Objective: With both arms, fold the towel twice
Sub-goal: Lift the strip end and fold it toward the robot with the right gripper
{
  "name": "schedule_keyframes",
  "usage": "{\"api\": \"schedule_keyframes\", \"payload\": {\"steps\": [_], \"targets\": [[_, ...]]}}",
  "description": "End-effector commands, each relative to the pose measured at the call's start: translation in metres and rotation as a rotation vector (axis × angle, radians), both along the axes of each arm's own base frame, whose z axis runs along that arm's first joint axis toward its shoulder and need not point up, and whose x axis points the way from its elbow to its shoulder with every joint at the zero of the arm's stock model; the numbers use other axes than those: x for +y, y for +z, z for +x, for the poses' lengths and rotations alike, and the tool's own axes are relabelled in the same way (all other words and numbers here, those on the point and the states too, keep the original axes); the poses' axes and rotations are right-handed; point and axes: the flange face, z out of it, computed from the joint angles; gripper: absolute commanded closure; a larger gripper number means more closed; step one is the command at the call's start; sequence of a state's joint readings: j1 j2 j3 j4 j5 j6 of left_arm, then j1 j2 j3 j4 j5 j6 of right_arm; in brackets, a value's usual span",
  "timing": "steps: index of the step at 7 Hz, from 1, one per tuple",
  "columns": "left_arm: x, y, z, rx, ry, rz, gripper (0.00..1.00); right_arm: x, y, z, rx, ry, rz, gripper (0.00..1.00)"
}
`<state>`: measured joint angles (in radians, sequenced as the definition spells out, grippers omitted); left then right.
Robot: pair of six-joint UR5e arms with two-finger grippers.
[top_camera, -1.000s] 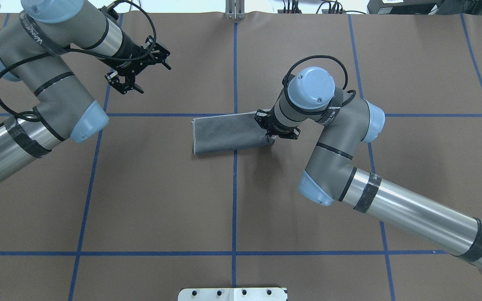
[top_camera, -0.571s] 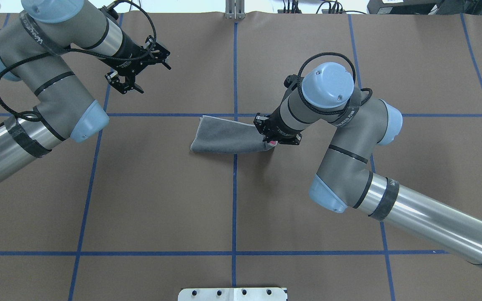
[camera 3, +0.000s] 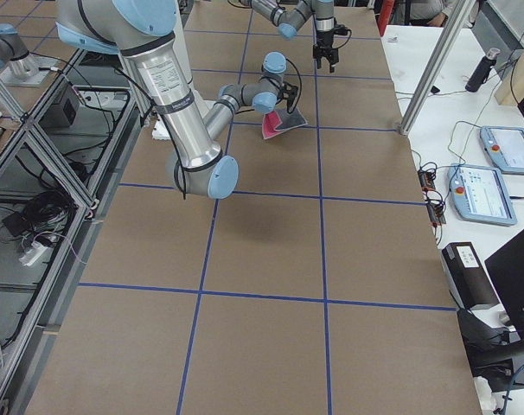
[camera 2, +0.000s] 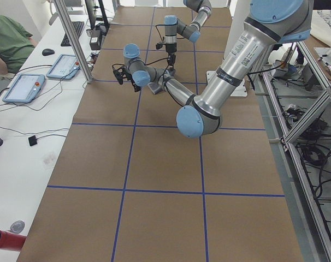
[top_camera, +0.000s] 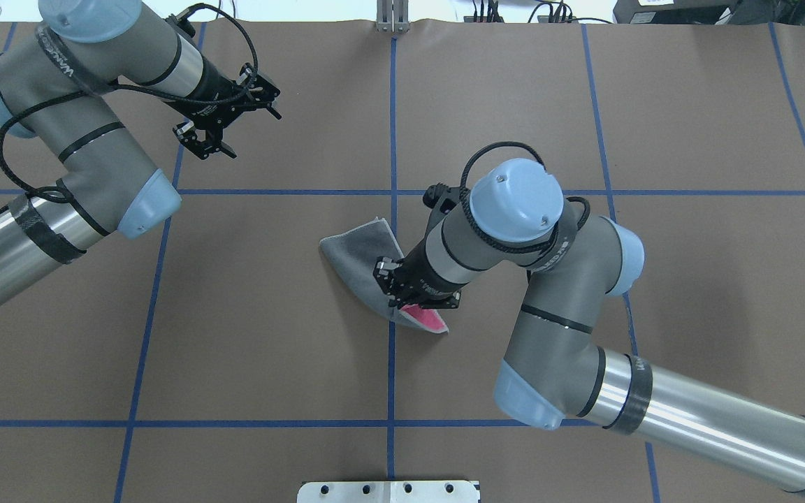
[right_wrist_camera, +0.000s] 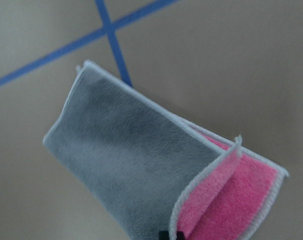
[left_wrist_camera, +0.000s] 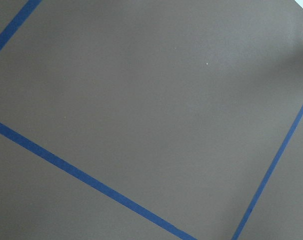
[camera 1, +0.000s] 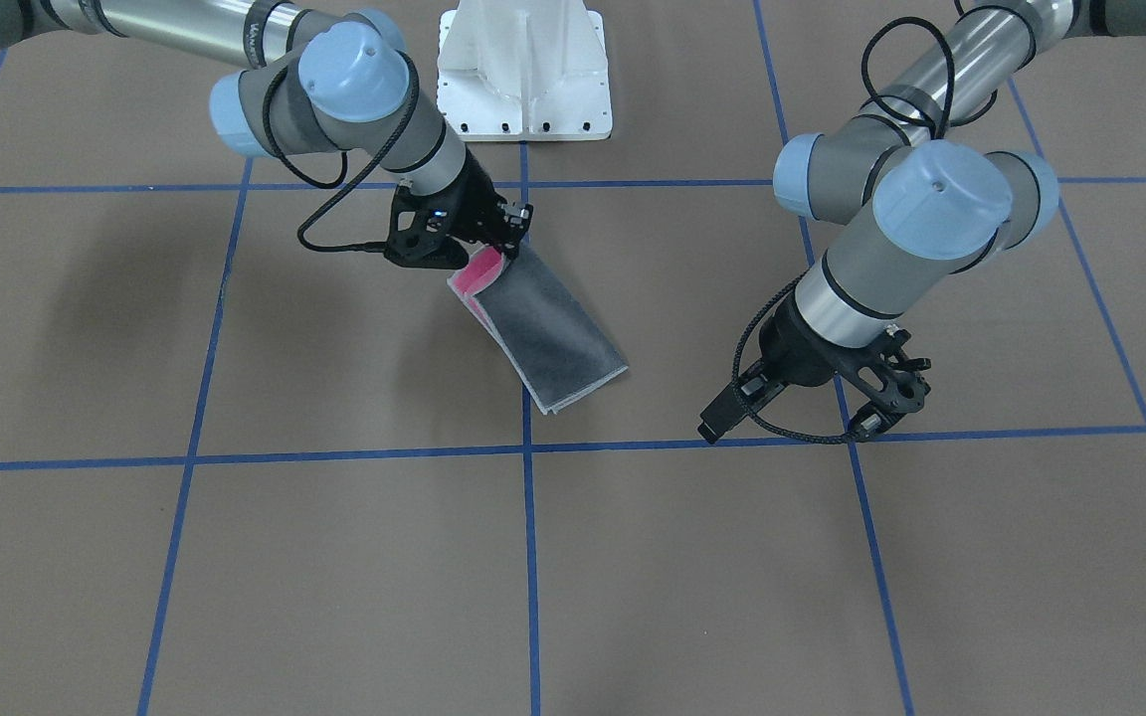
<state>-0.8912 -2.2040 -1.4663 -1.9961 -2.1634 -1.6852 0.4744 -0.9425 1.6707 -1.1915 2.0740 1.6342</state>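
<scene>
**Item:** The towel (top_camera: 363, 253) is already folded once, grey face out. It sits just left of centre in the overhead view, lying diagonally across the vertical blue tape line (top_camera: 391, 391). The upper-left end rests on the tabletop (top_camera: 270, 314), and the lower-right end is raised.

**Hands:** The right hand (top_camera: 413, 305) is closed on the raised end, with pink showing beneath it. In the right wrist view the two layers part at the grip and the pink inner face is exposed. The left hand (camera 1: 792, 423) has its jaws spread wide and holds nothing. It is in the upper left of the overhead view, well apart from the towel.

**Handling (our judgement):** The cloth is light, soft terry with no stiffness, so it sags from any single grip. The pile is grippy, not slippery, and nothing about it is fragile. The layers separate easily, so we recommend pinching both layers together at the stitched edging, at the corners. One hand alone skews the cloth.

**Change vs. earlier frames:**
- 1.0 s ago the towel lay as a flat horizontal band at centre, with the right hand on its right end.
- 0.6 s ago that end was lifted and no more than a speck of pink showed.
- Now the right hand has swung toward the lower centre, turning the band diagonal and exposing pink.
- The left hand's position is approx. unchanged.
</scene>
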Motion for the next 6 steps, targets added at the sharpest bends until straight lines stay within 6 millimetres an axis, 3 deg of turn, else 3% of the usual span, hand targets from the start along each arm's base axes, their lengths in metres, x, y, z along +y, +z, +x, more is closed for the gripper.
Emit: {"api": "schedule_keyframes", "payload": {"steps": [1,2,3,6], "targets": [[0.001,0.018,-0.001,-0.016,0.01,0.0,0.0,0.031,-0.03,-0.046,-0.014,-0.036,0.032,1.0],[0.002,0.02,-0.001,-0.02,0.015,0.006,0.0,0.026,-0.049,-0.078,0.0,-0.014,0.046,1.0],[0.001,0.021,-0.001,-0.021,0.018,0.012,0.0,0.019,-0.064,-0.097,0.004,-0.011,0.047,1.0],[0.001,0.019,-0.002,-0.023,0.019,0.017,0.0,0.016,-0.065,-0.1,-0.005,-0.007,0.052,1.0]]}}
